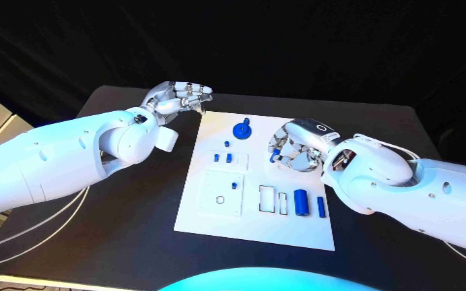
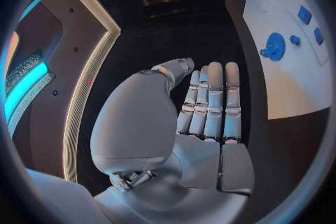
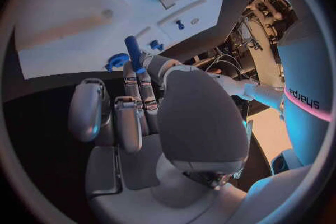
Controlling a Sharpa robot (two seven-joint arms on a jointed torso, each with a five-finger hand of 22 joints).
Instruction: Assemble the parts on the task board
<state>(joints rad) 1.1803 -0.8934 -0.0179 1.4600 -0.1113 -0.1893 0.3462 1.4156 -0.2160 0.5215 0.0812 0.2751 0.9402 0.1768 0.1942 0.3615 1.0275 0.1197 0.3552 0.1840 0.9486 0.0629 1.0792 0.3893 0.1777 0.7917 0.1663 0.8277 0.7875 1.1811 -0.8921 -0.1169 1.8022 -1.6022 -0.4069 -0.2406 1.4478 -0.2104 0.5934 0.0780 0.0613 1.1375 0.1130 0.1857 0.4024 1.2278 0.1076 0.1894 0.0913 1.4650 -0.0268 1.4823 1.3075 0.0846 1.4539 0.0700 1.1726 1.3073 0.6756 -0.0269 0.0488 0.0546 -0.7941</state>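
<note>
In the head view, your right robot hand (image 1: 294, 148) hovers over the white board (image 1: 219, 220) in the middle of the tabletop (image 1: 116, 237), fingers curled on a blue peg (image 1: 277, 150). Two blue cylinders (image 1: 302, 201) lie loose near the board's near right corner, so I judge much work is left.

In the left wrist view, your left robot hand (image 2: 206, 106) is flat and holds nothing. The blue gear (image 2: 274, 46) sits near the board's far edge.

In the right wrist view, the peg (image 3: 133, 51) sticks out between the fingers (image 3: 129, 117).
</note>
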